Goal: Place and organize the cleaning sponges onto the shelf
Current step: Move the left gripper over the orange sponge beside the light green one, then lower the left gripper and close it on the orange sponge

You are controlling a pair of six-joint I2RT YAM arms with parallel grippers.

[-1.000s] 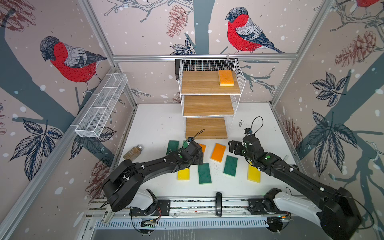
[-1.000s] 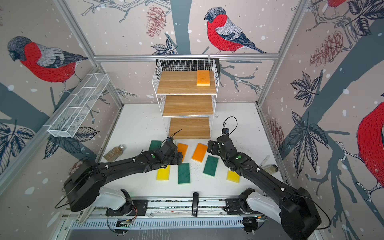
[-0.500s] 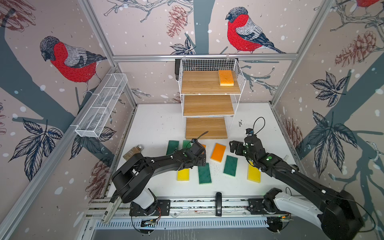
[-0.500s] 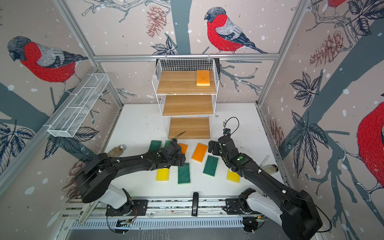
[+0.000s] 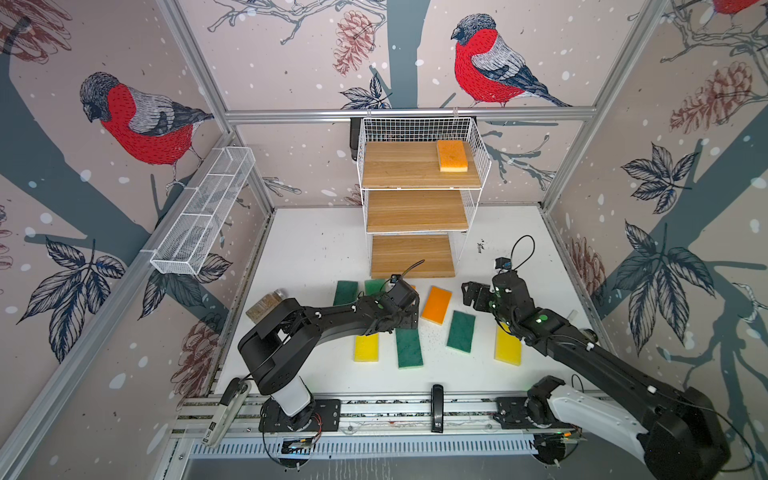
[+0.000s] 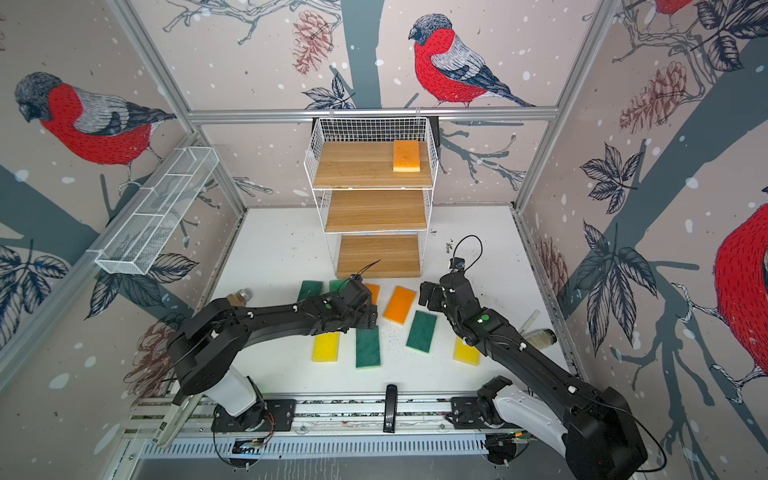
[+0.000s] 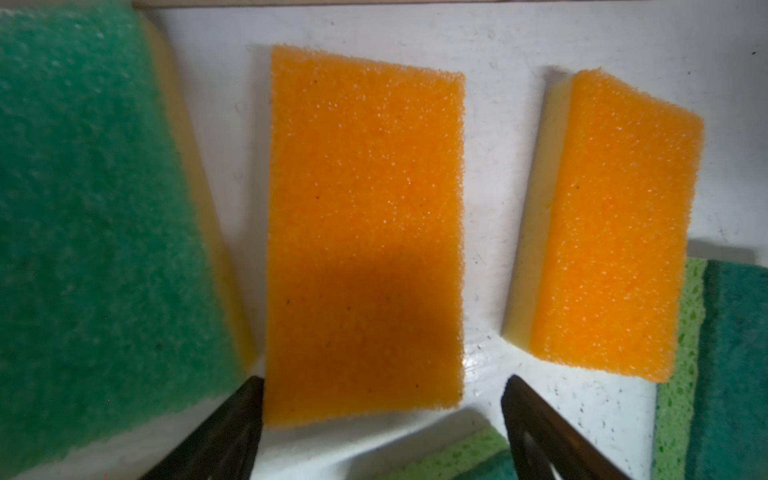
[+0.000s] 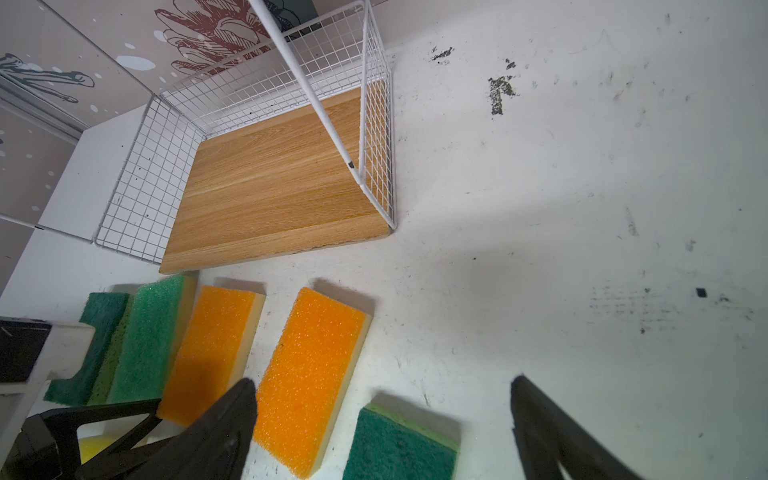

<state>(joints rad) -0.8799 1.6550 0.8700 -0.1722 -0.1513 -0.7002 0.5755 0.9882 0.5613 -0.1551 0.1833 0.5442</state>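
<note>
The shelf (image 5: 415,208) (image 6: 376,210) stands at the back with one orange sponge (image 5: 452,155) (image 6: 406,155) on its top board. Other cleaning sponges lie on the table before it: orange (image 5: 436,304), green (image 5: 461,331) (image 5: 409,348) (image 5: 345,292), yellow (image 5: 366,347) (image 5: 508,349). My left gripper (image 5: 409,320) (image 7: 383,378) is open, pointing down over another orange sponge (image 7: 365,232), whose near end lies between the fingertips. My right gripper (image 5: 471,293) (image 8: 382,379) hangs open above bare table, beside an orange sponge (image 8: 311,374) and a green one (image 8: 399,449).
A brownish jar (image 5: 266,305) lies at the table's left edge and a small bottle (image 6: 540,337) at the right edge. A long white mesh tray (image 5: 203,212) hangs on the left wall. The arms' rail (image 5: 436,409) runs along the front.
My left arm has folded at the elbow and its gripper has crept a little to the right over the orange sponge. The right gripper has barely moved.
</note>
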